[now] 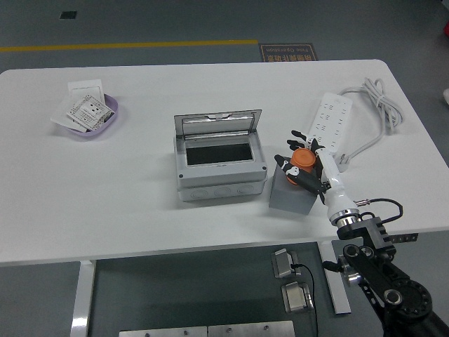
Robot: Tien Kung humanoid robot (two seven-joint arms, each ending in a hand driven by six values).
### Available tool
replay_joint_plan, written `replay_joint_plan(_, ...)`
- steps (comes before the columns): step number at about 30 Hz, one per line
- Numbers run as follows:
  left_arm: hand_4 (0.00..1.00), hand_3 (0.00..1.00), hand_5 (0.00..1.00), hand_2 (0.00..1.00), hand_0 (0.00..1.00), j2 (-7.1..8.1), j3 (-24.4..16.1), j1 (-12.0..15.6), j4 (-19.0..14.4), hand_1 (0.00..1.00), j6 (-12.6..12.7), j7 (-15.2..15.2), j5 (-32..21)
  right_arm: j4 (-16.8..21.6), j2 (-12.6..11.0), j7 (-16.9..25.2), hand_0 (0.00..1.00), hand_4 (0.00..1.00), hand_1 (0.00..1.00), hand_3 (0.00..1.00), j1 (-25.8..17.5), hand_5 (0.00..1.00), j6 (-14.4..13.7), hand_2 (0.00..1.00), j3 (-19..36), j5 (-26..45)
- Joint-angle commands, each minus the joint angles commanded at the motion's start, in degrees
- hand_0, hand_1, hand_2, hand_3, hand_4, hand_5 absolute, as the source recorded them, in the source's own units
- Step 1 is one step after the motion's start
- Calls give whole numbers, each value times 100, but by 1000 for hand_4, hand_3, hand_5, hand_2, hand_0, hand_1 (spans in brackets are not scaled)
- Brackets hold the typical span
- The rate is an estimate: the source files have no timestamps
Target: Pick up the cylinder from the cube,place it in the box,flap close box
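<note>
Right hand: fingers open around the small orange cylinder atop the grey cube.
Advice: close the fingers, then lift straight, clearing the open grey box.

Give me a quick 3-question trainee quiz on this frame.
1. True or false: the box's lid is closed.
2. Which thing lies on the table right of the right hand? A) purple dish B) white power strip C) yellow tape
3. Fill in: the orange cylinder sits on top of the grey ____.

Key: 1 false, the lid stands open. 2 B, the power strip. 3 cube; the hand's fingers are open around the cylinder.
</note>
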Motion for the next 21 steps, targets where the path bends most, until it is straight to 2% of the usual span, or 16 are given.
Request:
replay_joint_plan(6, 793, 727, 545, 678, 644, 1, -6, -1, 0, 701, 0, -6, 10, -9, -4, -11, 782, 664, 770, 852, -6, 131, -22, 749, -17, 8)
replay_joint_plan(7, 792, 726, 540, 678, 644, 1, -7, -1, 0, 701, 0, -6, 12, -12, -5, -13, 774, 544, 766, 851, -7, 43, -24, 745, -21, 13)
replay_joint_plan(11, 792, 726, 540, 678, 644, 0, -1, -2, 0, 701, 2, -11, 7, -17, -12, -14, 774, 544, 766, 851, -11, 43, -25, 745, -33, 39)
replay_joint_plan(12, 793, 726, 539, 678, 644, 0, 2, -3, 0, 701, 3, -13, 4, -17, -15, -13, 771, 442, 762, 846, -11, 2, -22, 732, -37, 48)
replay_joint_plan(17, 793, 726, 539, 678, 644, -2, 30, -7, 0, 701, 9, -23, -29, -6, -22, 8, 771, 442, 762, 846, -14, 2, -4, 732, -57, 125)
replay_joint_plan(18, 794, 726, 535, 678, 643, -3, 39, -8, 0, 701, 11, -26, -38, 1, -24, 14, 770, 336, 759, 828, -14, 2, 0, 719, -63, 150)
replay_joint_plan(21, 794, 726, 535, 678, 643, -8, 62, -13, 0, 701, 14, -31, -66, 20, -30, 37, 770, 336, 759, 828, -13, 2, 13, 719, -82, 232)
